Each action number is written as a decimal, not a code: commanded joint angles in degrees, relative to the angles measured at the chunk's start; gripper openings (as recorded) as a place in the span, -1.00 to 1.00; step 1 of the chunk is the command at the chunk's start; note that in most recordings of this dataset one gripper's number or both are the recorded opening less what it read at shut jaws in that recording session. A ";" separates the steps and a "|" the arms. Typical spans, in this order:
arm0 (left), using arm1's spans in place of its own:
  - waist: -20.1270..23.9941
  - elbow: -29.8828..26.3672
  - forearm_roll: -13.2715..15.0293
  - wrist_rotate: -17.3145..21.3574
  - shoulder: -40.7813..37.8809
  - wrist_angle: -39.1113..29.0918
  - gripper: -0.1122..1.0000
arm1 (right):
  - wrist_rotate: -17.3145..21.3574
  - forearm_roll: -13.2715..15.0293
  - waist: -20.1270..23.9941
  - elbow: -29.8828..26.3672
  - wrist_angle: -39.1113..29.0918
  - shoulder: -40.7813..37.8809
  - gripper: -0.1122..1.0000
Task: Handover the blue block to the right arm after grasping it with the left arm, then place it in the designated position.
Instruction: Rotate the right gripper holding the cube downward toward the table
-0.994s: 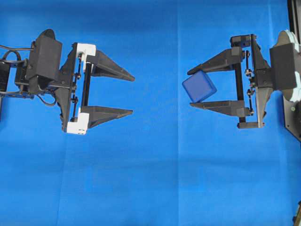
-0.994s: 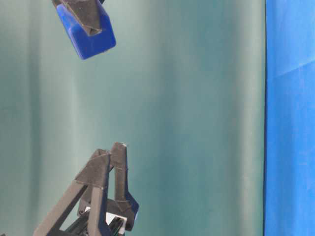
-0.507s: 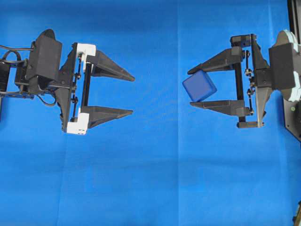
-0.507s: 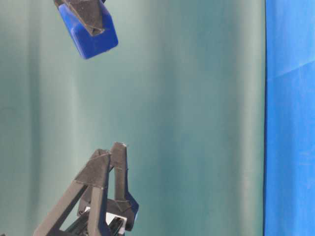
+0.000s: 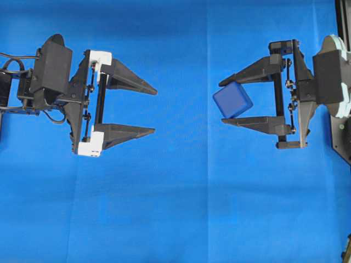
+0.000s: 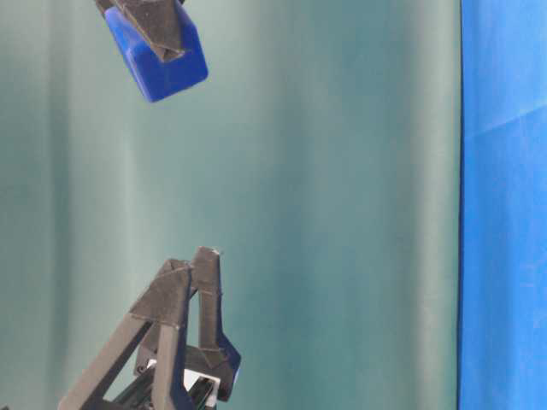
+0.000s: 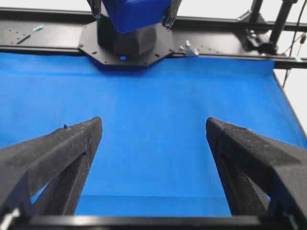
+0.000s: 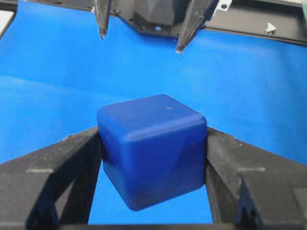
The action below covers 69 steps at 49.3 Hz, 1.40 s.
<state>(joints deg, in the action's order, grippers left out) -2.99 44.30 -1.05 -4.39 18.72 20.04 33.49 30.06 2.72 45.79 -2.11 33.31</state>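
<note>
Handover looks done from where I sit: the block (image 5: pixel 232 101) is in my right gripper (image 5: pixel 222 103), pinched between the two black fingers (image 8: pixel 62 158) near their tips, tilted on a corner rather than square. My right jaws are about half closed, both pressing the cube's sides, and the wrist view shows it filling the gap. My left gripper (image 5: pixel 153 109) is spread as wide as it goes, nothing between its fingers (image 7: pixel 53 153), well apart from the block and facing it across the cloth (image 5: pixel 175 208). So the grasp and the pass are behind me, I judge; what's left is carrying the block to its spot and setting it down, and I can't see any marked spot in these views. Both grippers point level toward each other, held up off the cloth, the block hanging clear of the surface. From table level the cube (image 6: pixel 158 60) sits high, my left fingertips below it.
</note>
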 commanded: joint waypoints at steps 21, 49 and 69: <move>-0.18 -1.14 -0.09 0.09 0.97 0.44 0.87 | 0.53 -0.26 0.70 -1.58 -3.08 0.44 0.14; -0.18 -1.14 -0.09 0.18 1.05 0.53 0.87 | 2.81 -4.48 5.80 -1.41 -21.45 0.97 0.14; -0.18 -1.14 -0.09 0.18 1.05 0.35 0.87 | 2.64 -4.48 5.89 -1.32 -21.36 1.49 0.14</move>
<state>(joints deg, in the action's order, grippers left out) -2.99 44.21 -1.05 -4.31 18.72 20.04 36.21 25.75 8.44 45.70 -23.73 34.54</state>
